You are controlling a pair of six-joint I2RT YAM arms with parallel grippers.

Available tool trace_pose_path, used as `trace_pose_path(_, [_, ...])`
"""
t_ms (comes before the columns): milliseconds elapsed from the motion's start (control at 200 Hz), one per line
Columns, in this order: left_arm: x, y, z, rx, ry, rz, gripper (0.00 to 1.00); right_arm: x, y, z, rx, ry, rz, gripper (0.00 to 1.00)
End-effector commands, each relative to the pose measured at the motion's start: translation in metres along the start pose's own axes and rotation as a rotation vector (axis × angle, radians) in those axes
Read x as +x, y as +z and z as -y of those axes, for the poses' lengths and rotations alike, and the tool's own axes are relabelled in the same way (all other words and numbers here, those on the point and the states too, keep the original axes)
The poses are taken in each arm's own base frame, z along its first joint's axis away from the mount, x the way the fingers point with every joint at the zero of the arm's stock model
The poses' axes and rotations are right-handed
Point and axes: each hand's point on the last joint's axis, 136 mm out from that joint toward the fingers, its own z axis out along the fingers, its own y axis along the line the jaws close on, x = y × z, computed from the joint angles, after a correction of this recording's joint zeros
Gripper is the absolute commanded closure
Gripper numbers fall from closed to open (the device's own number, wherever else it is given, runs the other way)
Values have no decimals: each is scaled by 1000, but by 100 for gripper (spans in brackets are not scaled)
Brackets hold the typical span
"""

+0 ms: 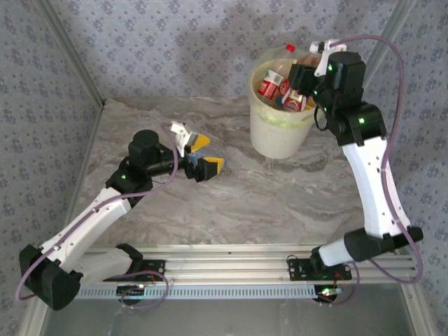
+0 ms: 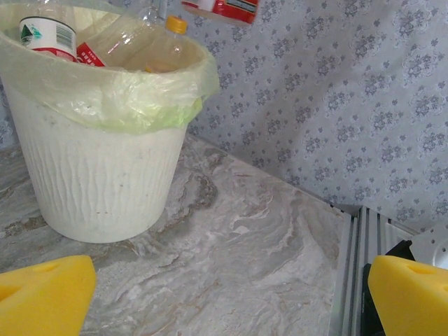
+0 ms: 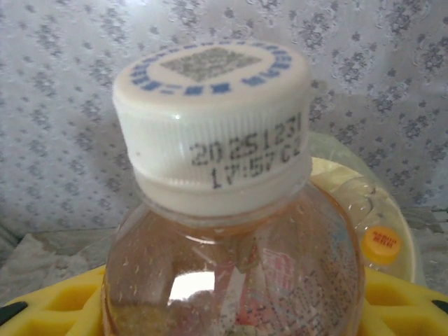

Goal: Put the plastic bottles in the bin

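While your right gripper (image 3: 231, 304) clamps a white-capped bottle (image 3: 231, 210) above the bin (image 1: 280, 136), several bottles (image 1: 271, 82) already lie inside it. Your left gripper (image 1: 203, 155) hangs wide open and empty over the table (image 1: 280, 203). Releasing this one looks like the last step left.

The bin (image 2: 98, 182) is cream-white with a pale green bag (image 2: 140, 98). The tabletop (image 2: 245, 266) has grey swirls. The bottle (image 3: 231, 280) has a white cap (image 3: 210, 105).

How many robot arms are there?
2. The left arm stretches high over the table, left gripper open and empty. The right arm reaches over the bin, right gripper holding a bottle.
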Motion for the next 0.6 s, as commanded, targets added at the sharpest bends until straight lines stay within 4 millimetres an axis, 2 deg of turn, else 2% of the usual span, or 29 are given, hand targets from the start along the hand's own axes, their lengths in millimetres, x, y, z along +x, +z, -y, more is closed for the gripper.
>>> trace_pose_path(0, [-11, 0, 0, 4, 23, 24, 0, -17, 18, 6, -4, 12, 39, 43])
trace_pose_path(160, [-7, 3, -3, -1, 20, 7, 0, -15, 60, 12, -16, 53, 15, 43])
trace_pose_path(370, [-3, 4, -5, -9, 25, -17, 0, 3, 112, 9, -32, 58, -44, 42])
trace_pose_path(595, [0, 6, -8, -16, 26, -33, 0, 51, 150, -5, -110, 28, -198, 40])
